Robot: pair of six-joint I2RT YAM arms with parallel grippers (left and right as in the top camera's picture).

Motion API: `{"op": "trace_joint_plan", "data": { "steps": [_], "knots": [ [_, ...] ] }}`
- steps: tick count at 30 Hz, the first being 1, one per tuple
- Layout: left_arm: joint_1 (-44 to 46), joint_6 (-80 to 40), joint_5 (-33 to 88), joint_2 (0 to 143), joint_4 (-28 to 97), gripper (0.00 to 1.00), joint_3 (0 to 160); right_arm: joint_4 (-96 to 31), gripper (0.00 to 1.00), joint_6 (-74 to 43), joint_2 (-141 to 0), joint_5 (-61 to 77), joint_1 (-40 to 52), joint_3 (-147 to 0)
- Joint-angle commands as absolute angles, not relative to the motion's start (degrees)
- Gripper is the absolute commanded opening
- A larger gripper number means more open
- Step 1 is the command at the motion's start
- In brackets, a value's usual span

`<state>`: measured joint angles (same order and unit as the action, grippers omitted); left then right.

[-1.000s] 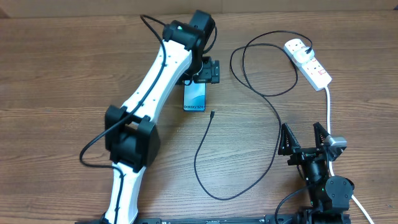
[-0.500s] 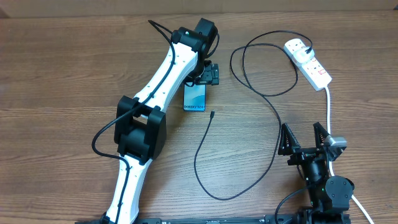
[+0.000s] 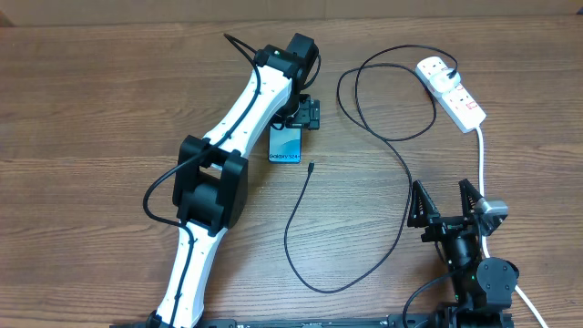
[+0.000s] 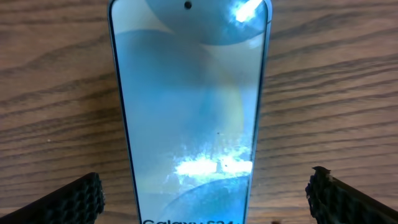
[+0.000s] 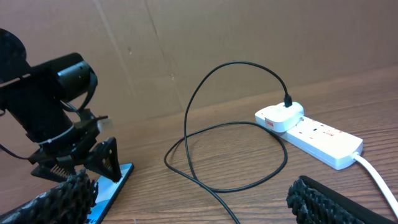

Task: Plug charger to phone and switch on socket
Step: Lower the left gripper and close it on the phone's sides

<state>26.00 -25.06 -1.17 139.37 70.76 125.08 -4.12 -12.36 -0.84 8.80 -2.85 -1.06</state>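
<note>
The phone (image 3: 286, 146) lies flat on the wooden table with its blue-teal screen lit; it fills the left wrist view (image 4: 189, 106). My left gripper (image 3: 301, 114) hovers over the phone's far end, open, one finger on each side of the phone (image 4: 205, 199), not touching it. The charger cable (image 3: 407, 173) is plugged into the white socket (image 3: 453, 91) and loops down to its connector tip (image 3: 311, 166), which lies just below the phone. My right gripper (image 3: 444, 202) is open and empty near the front right (image 5: 199, 205). The right wrist view shows the socket (image 5: 317, 134), the cable (image 5: 205, 93) and the phone (image 5: 115, 180).
The socket's thick white cord (image 3: 481, 164) runs down the right side past my right gripper. The cable makes a wide loop (image 3: 310, 273) on the table's front middle. A brown cardboard wall (image 5: 186, 37) stands behind the table.
My left arm's elbow has swung right and towards the back, and its gripper has shifted slightly over the phone's far end. The phone, cable, socket and right arm have not moved.
</note>
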Motion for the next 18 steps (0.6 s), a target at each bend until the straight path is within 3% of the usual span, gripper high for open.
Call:
{"op": "trace_joint_plan", "data": {
  "steps": [1,18],
  "knots": [
    [25.7,-24.0,-1.9,140.8,71.2,1.00,124.6,-3.9,1.00,-12.1,-0.2,9.1,-2.5,-0.4],
    [25.3,-24.0,-1.9,142.8,71.3,1.00,124.5,-3.9,1.00,-12.1,-0.2,9.1,-2.5,-0.4]
  ]
}}
